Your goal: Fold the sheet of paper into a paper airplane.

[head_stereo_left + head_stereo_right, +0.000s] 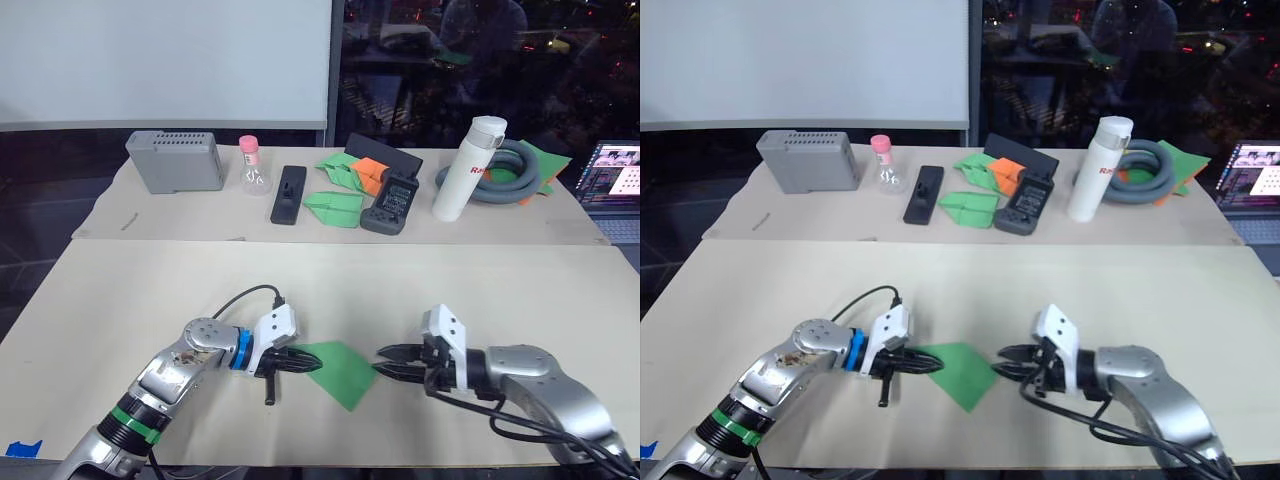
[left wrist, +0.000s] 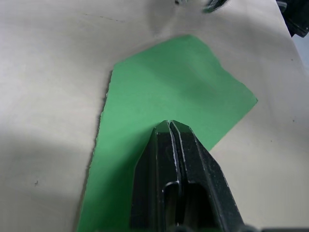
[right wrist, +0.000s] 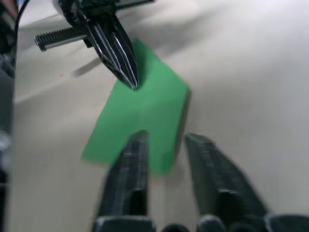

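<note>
Now left fingers (image 2: 170, 126) pinned on sheet of paper (image 1: 338, 371) edge.

Two pale tan tables (image 1: 150, 290) sit end to end, the near one broad, the far table (image 1: 110, 215) butted against its back edge along a thin dark seam. Behind them on the left hangs a big white board (image 1: 160, 60), evenly lit. To its right there's a dark window (image 1: 480, 50), black glass scattered with tiny red and white lights, possibly reflections. A strip of blue tape (image 1: 20, 448) clings to the near table's left corner.
</note>
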Robot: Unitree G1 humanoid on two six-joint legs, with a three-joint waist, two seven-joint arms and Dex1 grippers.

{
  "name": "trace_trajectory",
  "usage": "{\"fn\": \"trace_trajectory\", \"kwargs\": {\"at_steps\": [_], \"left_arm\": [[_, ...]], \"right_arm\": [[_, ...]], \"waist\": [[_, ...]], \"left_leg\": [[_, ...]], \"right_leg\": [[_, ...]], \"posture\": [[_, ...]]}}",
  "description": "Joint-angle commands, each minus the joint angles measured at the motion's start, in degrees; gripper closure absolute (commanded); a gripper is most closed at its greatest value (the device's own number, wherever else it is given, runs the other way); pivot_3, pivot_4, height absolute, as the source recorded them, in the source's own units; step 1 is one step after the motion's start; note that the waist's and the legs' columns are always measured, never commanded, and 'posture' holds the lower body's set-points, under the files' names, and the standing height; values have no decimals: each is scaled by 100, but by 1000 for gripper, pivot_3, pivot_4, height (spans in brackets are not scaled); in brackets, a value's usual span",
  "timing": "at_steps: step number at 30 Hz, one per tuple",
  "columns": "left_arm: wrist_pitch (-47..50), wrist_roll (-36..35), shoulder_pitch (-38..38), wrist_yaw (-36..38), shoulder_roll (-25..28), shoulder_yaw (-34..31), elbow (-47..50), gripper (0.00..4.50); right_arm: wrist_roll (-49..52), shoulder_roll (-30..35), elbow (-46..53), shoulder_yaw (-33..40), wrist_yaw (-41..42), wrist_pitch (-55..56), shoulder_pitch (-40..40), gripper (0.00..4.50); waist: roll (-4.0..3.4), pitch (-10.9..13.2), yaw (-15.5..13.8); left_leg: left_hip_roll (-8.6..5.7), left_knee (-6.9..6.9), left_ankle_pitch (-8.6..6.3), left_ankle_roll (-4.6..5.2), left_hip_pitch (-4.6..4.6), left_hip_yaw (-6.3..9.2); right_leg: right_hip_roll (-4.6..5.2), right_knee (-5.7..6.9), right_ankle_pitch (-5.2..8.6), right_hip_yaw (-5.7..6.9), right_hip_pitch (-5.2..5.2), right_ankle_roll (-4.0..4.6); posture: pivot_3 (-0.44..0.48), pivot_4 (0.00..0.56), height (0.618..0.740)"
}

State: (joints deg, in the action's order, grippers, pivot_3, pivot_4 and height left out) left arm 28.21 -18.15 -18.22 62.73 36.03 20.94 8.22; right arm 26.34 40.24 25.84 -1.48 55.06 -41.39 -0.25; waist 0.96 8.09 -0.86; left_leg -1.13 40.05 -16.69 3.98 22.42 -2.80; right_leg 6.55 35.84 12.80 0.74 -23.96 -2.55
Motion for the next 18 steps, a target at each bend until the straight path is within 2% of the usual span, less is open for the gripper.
{"fn": "trace_trajectory", "kwargs": {"at_steps": [1,9,16,18], "left_arm": [[-20,145,20,24,-61,101,-120,4500],[0,137,33,31,-101,31,-111,4500],[24,148,48,-30,-128,13,-74,4500],[32,141,67,-49,-118,-2,-53,4500]], "right_arm": [[475,34,165,232,-257,-768,109,2201],[1323,-836,-12,411,-1099,-1901,-116,2201],[1734,-879,16,290,-1317,-2487,-229,2201],[1745,-946,-75,340,-1411,-2466,-284,2710]], "waist": [[0,0,3],[2,-1,17],[1,-1,18],[1,-1,18]], "left_leg": [[-1,0,0,0,0,0],[4,-1,0,0,0,0],[3,-2,-1,1,0,0],[2,-1,-1,1,0,0]], "right_leg": [[0,-1,0,-1,0,0],[0,0,0,-5,-3,0],[-1,1,0,-4,-4,0],[-1,0,0,-3,-3,0]], "posture": [[0,150,740],[0,150,740],[0,150,740],[0,150,740]]}}
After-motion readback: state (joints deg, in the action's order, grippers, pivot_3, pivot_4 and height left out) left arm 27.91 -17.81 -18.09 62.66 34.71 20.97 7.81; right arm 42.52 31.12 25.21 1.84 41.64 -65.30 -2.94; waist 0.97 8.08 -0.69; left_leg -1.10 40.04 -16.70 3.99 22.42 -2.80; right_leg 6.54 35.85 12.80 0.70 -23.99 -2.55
